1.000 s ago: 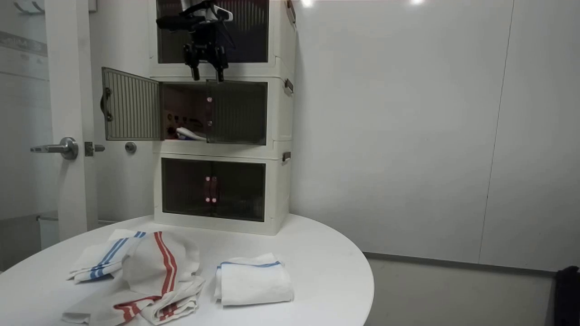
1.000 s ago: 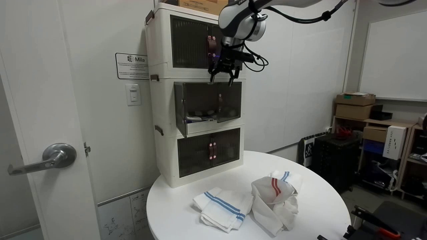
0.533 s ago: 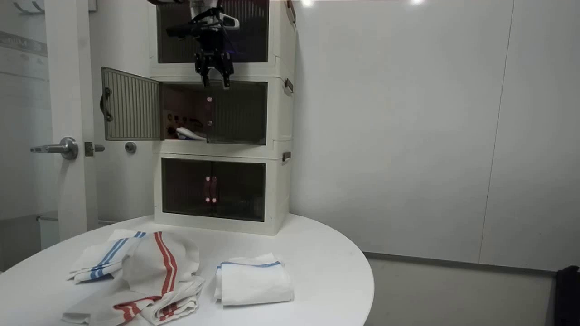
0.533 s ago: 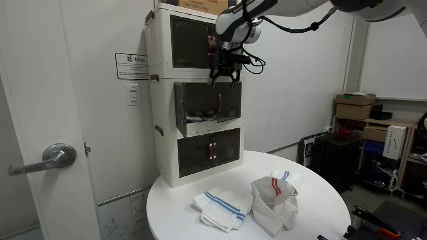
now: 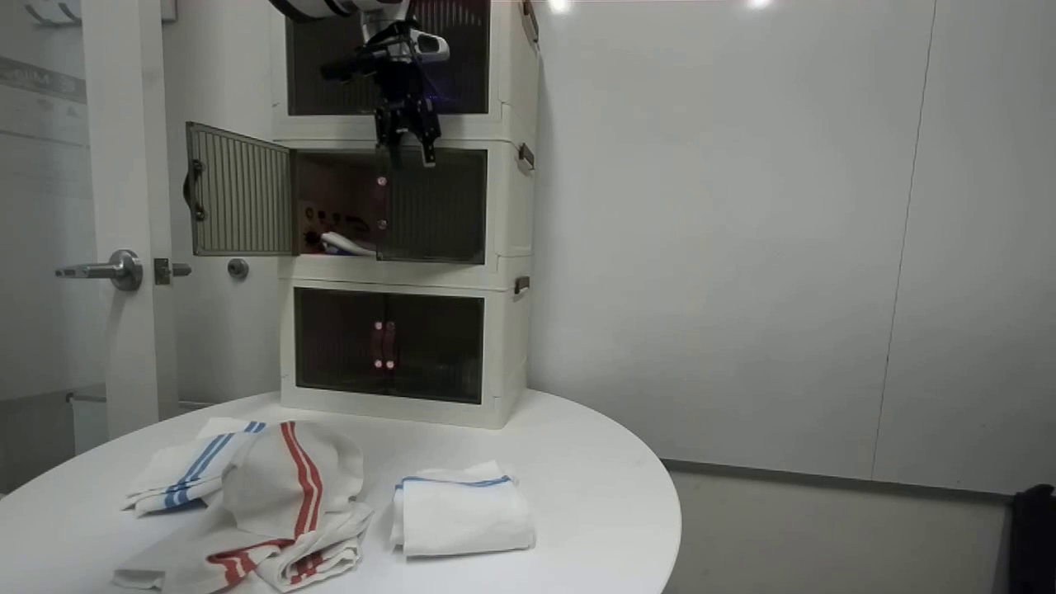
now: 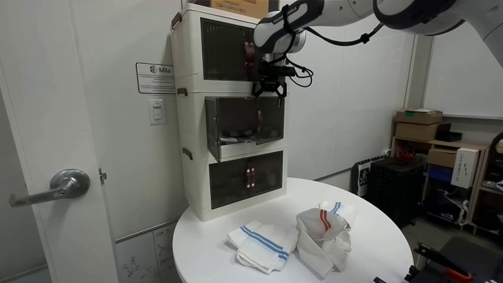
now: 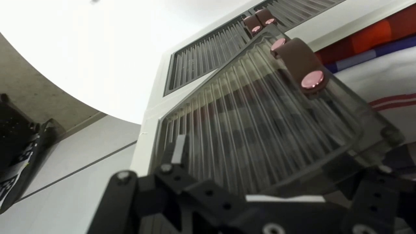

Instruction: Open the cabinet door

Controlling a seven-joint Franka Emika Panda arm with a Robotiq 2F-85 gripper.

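- On the far side of the round white bench [image 5: 610, 495]: the cabinet [image 5: 513, 219], three white compartments stacked, stood there presumably so that your arm [image 6: 298, 19] can reach the fronts
- Middle compartment, left leaf [image 5: 243, 198]: swung wide on its outer hinge, likely to give you a way into the interior
- Same compartment, right leaf [image 5: 437, 206]: ajar only, its free side standing off the frame in the wrist view; by judgement, the door you have yet to open fully
- On that leaf, a brown strap handle [image 7: 300, 61] with two pink studs: not held, perhaps because a parted leaf gives you a rim to push from within
- At the leaf's upper edge, near its free side, your tool [image 5: 412, 157]: pointing down, fingers well apart, clamped on nothing that shows; one fingertip [image 5: 428, 157] stands before the pane, the other looks dimmer, maybe behind it; contact cannot be told
- Reason for that spread, as judged: you may hook the leaf from inside and sweep it outward; the upper frame could catch a finger
- Behind the leaf, folded cloths [image 7: 386, 70] in red, blue and white: stowed low, a thing to keep your fingers off
- On the bench, a heaped red-striped towel [image 5: 264, 487], a blue-striped towel [image 5: 169, 470] and a folded towel [image 5: 466, 516]: perhaps awaiting storage
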